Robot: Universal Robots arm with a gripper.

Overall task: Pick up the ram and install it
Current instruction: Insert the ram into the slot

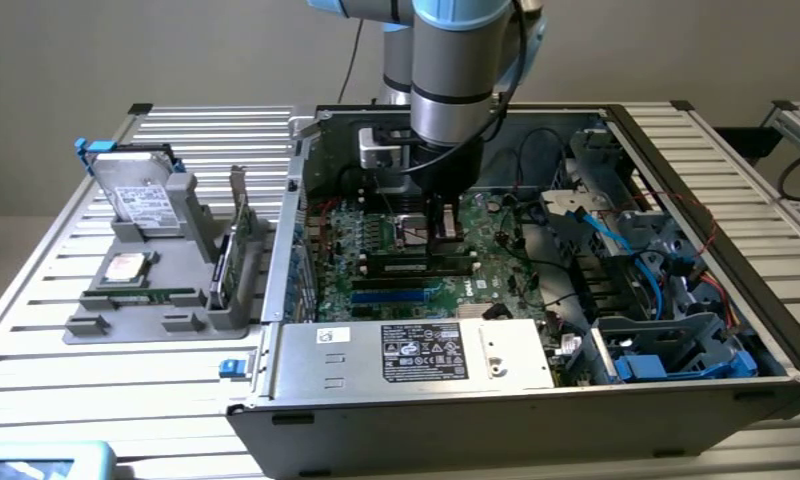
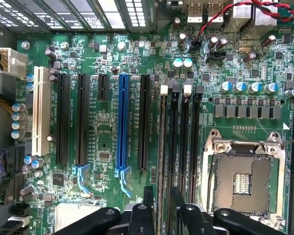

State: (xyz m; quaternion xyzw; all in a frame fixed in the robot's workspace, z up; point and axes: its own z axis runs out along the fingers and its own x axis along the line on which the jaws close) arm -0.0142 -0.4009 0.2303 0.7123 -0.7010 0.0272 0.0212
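The ram (image 1: 420, 266) stands on edge in one of the motherboard's (image 1: 373, 235) long black slots inside the open computer case. In the wrist view I see the ram (image 2: 162, 147) edge-on as a thin strip running along its slot. My gripper (image 1: 438, 240) hangs straight down over it from the arm. The gripper (image 2: 162, 196) straddles the stick, one black finger (image 2: 148, 196) on either side with a small gap to the stick. It looks open, with nothing clamped between its fingers.
The case walls (image 1: 627, 150) close in around the arm. Blue and black cables (image 1: 614, 235) and drive cages lie toward the exterior view's right, and the power supply (image 1: 414, 350) sits in front. A grey stand (image 1: 160, 290) outside holds a hard drive (image 1: 140, 195) and an expansion card (image 1: 240, 225). The CPU socket (image 2: 245, 178) lies beside the slots.
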